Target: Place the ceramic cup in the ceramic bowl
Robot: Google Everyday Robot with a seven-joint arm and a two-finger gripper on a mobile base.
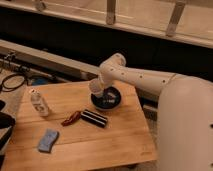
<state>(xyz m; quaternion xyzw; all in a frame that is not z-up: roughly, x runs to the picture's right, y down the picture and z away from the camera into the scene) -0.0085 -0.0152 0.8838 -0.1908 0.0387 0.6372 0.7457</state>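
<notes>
Ceramic bowl (118, 98): dark, glossy, shallow, upright, far right part of wooden table (100, 140). Ceramic cup (96, 86): pale, over bowl's left rim, at gripper (102, 94).

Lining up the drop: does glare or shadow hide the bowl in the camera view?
Camera view: warm, even light on the table; the dark ceramic bowl shows pale patches inside, its right rim visible; the gripper hangs over its left part, covering it; the band behind the table is dark.
</notes>
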